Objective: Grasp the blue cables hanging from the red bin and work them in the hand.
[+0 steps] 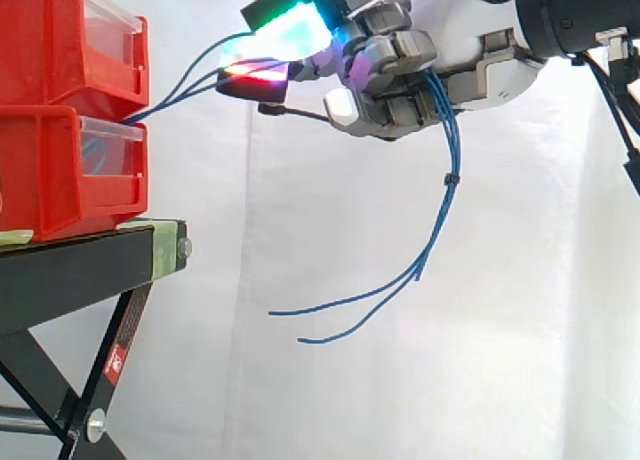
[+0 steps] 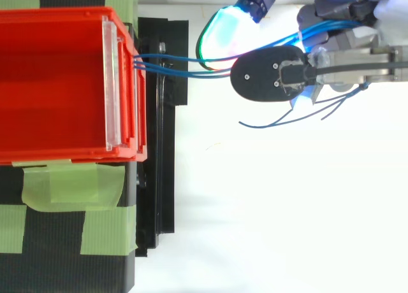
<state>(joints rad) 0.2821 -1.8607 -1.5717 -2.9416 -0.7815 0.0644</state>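
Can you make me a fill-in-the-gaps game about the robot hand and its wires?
The robot's hand with glowing fingertips curls its fingers round thin cables coloured ___.
The two stacked plastic bins are ___.
The cables' loose ends hang ___ the hand.
The bins sit on a ___ metal stand.
Missing words: blue, red, below, black.

Arm (image 1: 575, 15) from right, hand (image 1: 452, 35) raised, fingers (image 1: 398, 52) curled tight
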